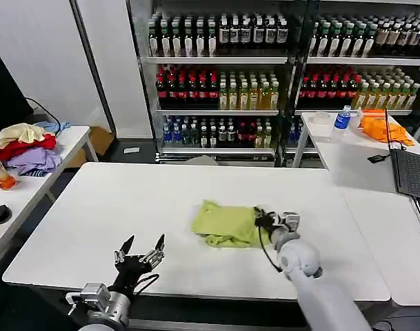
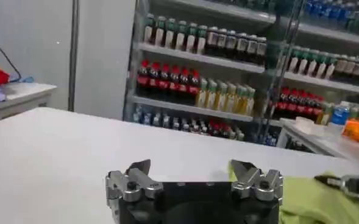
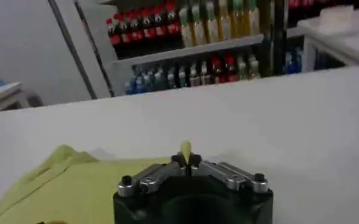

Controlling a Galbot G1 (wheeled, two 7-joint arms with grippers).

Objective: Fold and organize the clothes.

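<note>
The room behind is a shop-like space: glass-fronted drink shelves [image 1: 265,76] packed with rows of dark, red, yellow and blue-capped bottles run along the far wall beside a pale wall panel. In front of them a broad white table [image 1: 127,214] takes up the middle of the head view, with a second white table [image 1: 375,165] to the robot's right carrying an open laptop [image 1: 411,174], an orange cloth [image 1: 385,129] and a blue-capped bottle [image 1: 342,118]. A side table [image 1: 51,162] to the left holds a clothes pile [image 1: 27,146] of cream, red and lavender.

On the main table, a little right of centre, lies the lime T-shirt [image 1: 227,224], bunched into a rough folded shape. The right gripper [image 1: 265,221] is at the shirt's right edge, fingers pinched together on a small peak of the green cloth — the right wrist view shows the fabric tip caught between them [image 3: 186,159]. The left gripper [image 1: 142,252] hovers over the near left part of the table, well apart from the shirt, its fingers spread and empty.
</note>
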